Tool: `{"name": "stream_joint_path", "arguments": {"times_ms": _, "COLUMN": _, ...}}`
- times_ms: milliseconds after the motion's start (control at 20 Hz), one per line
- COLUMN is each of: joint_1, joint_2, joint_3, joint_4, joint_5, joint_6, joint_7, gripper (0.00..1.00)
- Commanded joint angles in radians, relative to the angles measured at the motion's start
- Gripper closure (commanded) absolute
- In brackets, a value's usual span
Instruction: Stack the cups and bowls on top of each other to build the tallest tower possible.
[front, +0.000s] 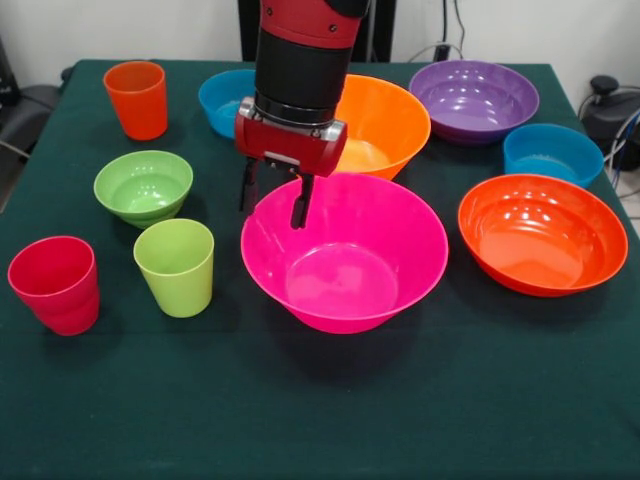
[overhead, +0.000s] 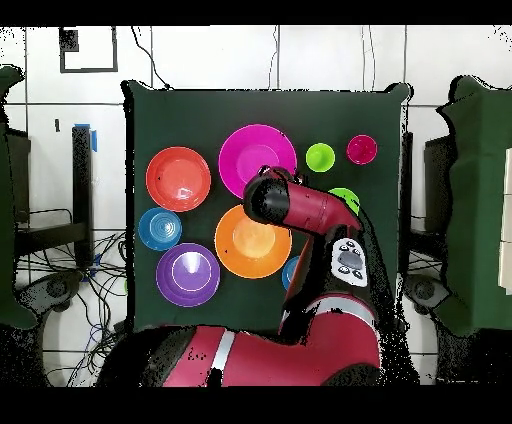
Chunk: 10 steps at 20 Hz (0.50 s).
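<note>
At the far-left rim of the big pink bowl (front: 345, 255) the gripper (front: 274, 200) hangs w/ its two dark fingers (front: 302, 203) apart and empty; one looks to be outside the wall, the other over or just inside the rim, though from the front view alone I can't be sure they straddle it. No tower exists yet: every piece sits singly on the green table (front: 330, 410).

Layout, front view:
- yellow-orange bowl (front: 385, 125) just behind the pink one, partly hidden by the arm
- purple bowl (front: 474, 100) far right, a small blue bowl (front: 553, 153) near it, red-orange bowl (front: 543, 233) right of the pink
- 2nd small blue bowl (front: 224, 100) behind the arm's left
- orange cup (front: 136, 98) far left, small green bowl (front: 143, 187), lime green cup (front: 175, 266) and pinkish red cup (front: 55, 284) near left

Step in hand, by my reading: pinch the pink bowl's rim to lift it. To do it well, lower until the fingers bracket the wall properly, close firmly since the plastic is glossy and sloped, and lift straight up to avoid dragging it into the yellow-orange bowl. A rim grip will let the bowl hang tilted, so move slowly and keep clearance over neighbours. Wide bowls belong low, cups last.
</note>
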Motion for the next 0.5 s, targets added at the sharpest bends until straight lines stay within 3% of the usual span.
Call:
{"name": "stream_joint_path", "arguments": {"times_ms": 50, "joint_1": 0.013, "joint_2": 0.066, "joint_3": 0.046, "joint_4": 0.047, "joint_5": -0.041, "joint_6": -0.043, "joint_7": 0.132, "gripper": 0.0}}
{"name": "stream_joint_path", "arguments": {"times_ms": 300, "joint_1": 0.045, "joint_2": 0.069, "joint_3": -0.003, "joint_4": 0.041, "joint_5": -0.042, "joint_6": -0.039, "joint_7": 0.132, "gripper": 0.0}}
{"name": "stream_joint_path", "arguments": {"times_ms": 500, "joint_1": 0.03, "joint_2": 0.069, "joint_3": 0.006, "joint_4": 0.05, "joint_5": -0.053, "joint_6": -0.054, "joint_7": 0.12, "gripper": 0.0}}
